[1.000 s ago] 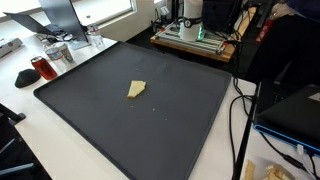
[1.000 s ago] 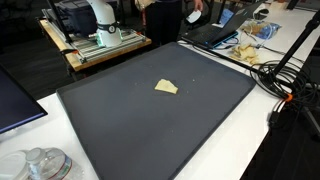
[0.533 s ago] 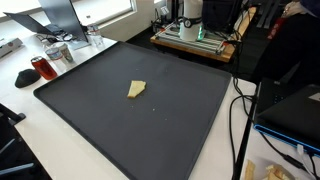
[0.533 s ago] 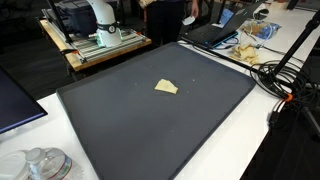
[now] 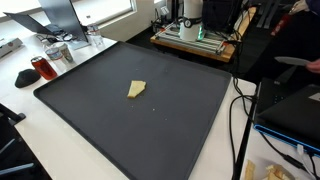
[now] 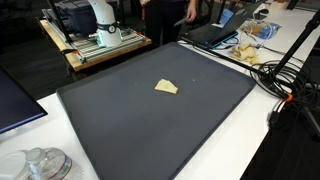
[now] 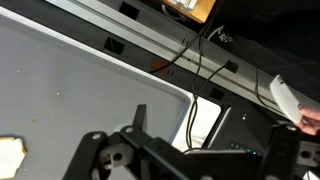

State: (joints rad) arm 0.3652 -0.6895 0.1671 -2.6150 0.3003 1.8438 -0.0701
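**A:** Changes since the earlier frames?

**B:** Only at the back. A person (image 5: 296,25) has leaned in at the edge of an exterior view, holding a pale disc (image 5: 292,61). The yellow wedge (image 5: 136,89) has not shifted.

**A:** Position of the wedge?

**B:** It lies flat and alone near the middle of the dark surface (image 5: 180,125), well apart from every edge.

**A:** Relative to the hand?

**B:** The hand (image 7: 190,160) shows only in the wrist view. It looks over a corner of the surface, with its links spread wide and nothing between them. The wedge is at the far left of that view, cut by the border, so it lies off to the hand's left. Its long axis cannot be read there. In both exterior views it runs diagonally across the surface.

**A:** Surroundings?

**B:** Cables (image 7: 195,70) trail past the edge. An equipment cart (image 6: 95,45) stands behind, and a red cup (image 5: 40,68) sits beside one corner.
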